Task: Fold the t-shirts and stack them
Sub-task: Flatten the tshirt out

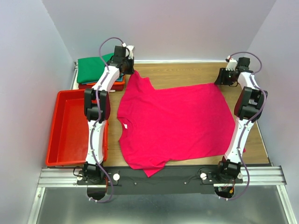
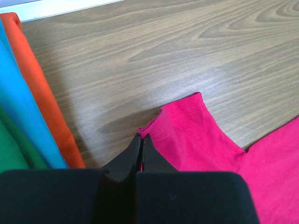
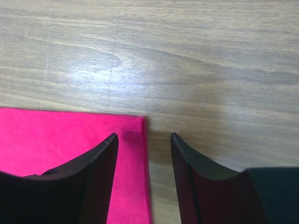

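A magenta-pink t-shirt (image 1: 175, 123) lies spread flat on the wooden table, collar to the left. My left gripper (image 1: 128, 71) is at its far sleeve. In the left wrist view the gripper (image 2: 141, 137) is shut, pinching the edge of the sleeve (image 2: 187, 133). My right gripper (image 1: 224, 78) is at the shirt's far right hem corner. In the right wrist view it (image 3: 144, 135) is open, straddling the hem corner (image 3: 133, 126) low over the table. Folded shirts are stacked at the back left: green (image 1: 92, 70) on top, with teal-blue (image 2: 18, 102) and orange (image 2: 42, 84) below.
A red plastic tray (image 1: 70, 130) stands left of the shirt, beside the left arm. The folded stack sits just behind the tray, close to my left gripper. Bare wood (image 1: 187, 74) shows along the far edge between the two grippers.
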You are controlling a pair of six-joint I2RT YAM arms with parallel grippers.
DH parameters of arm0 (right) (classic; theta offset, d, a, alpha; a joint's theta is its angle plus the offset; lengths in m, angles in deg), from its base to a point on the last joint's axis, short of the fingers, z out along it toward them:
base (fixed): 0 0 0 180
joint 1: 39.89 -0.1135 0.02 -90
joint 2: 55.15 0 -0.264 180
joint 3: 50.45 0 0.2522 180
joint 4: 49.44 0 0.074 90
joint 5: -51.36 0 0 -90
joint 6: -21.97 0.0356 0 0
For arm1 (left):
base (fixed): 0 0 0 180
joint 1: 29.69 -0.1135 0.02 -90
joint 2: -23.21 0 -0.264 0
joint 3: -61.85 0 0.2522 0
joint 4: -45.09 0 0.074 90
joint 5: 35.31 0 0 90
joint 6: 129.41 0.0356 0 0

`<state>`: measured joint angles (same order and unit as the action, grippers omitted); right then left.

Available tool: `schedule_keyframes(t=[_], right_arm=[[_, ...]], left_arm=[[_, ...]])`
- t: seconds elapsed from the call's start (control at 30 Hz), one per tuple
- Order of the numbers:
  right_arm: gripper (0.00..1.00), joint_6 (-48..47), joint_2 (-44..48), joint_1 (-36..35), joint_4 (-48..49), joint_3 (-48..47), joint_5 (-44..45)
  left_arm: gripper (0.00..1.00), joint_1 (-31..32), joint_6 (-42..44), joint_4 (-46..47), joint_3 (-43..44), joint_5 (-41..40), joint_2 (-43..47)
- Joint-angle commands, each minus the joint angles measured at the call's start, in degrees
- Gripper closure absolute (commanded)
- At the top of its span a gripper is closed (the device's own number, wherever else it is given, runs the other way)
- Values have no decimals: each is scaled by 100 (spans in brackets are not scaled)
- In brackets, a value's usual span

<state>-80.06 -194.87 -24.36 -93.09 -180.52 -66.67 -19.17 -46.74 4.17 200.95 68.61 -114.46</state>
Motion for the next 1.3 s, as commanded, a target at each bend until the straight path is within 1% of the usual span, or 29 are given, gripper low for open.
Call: schedule_keyframes(t=[0.0,0.03,0.13,0.23,0.27,0.37,0.43,0.47,0.5,0.6,0.63,0.67,0.7,0.73,0.77,0.83,0.87,0.9,0.97,1.0,1.1,1.13,1.23,1.27], right_arm=[[46,-45,-196,-147,-360,12,88],[49,-45,-213,-190,-368,12,53],[53,-124,-231,-287,-465,38,26],[60,-168,-266,-349,-535,30,201],[68,-150,-275,-349,-553,21,332],[80,-168,-293,-340,-571,-14,692],[90,-186,-293,-340,-571,-67,860],[97,-194,-284,-349,-562,-93,1009],[99,-203,-275,-340,-562,-137,1062],[100,-168,-187,-340,-553,-287,1264],[99,-168,-22,-340,-544,-261,1282],[100,-168,102,-349,-509,-156,1283],[100,-185,268,-340,-335,237,1222],[100,-185,531,-340,-168,597,1204],[100,-220,1064,-340,234,1306,1204],[100,-291,1699,-340,605,2091,1212],[100,-361,2303,-340,859,2408,1204],[100,-405,2587,-340,949,3003,1195],[100,-475,3158,-340,1064,3516,1142],[100,-554,3684,-340,1169,3884,1125],[100,-633,4486,-331,1222,4239,1063],[100,-642,5019,-340,1214,4318,1046],[99,-651,5769,-340,1196,4293,949],[99,-660,6207,-340,1179,4205,931]], left_arm=[[100,2,74,-62,34,173,-23],[100,11,74,-70,26,182,-6],[100,2,92,-70,-27,147,29],[100,11,100,-70,-18,147,29],[100,2,100,-70,-10,164,38],[100,11,100,-70,-9,147,47],[100,2,109,-79,-18,138,64],[100,11,118,-79,-27,147,82],[100,11,127,-79,-44,129,99],[100,11,153,-79,-80,103,170],[100,11,171,-70,-80,94,231],[100,2,197,-70,-97,77,275],[100,2,206,-62,-158,24,328],[100,11,215,-36,-220,15,389],[100,2,223,43,-290,-11,546],[100,11,223,123,-535,-11,731],[100,11,206,236,-641,15,941],[100,11,197,289,-834,15,1056],[100,11,197,395,-1011,41,1417],[100,2,215,482,-1142,68,1540],[100,2,241,579,-1283,111,2049],[100,11,267,597,-1388,120,2355],[100,2,294,703,-1635,129,2919],[100,2,303,807,-1705,147,3312]])
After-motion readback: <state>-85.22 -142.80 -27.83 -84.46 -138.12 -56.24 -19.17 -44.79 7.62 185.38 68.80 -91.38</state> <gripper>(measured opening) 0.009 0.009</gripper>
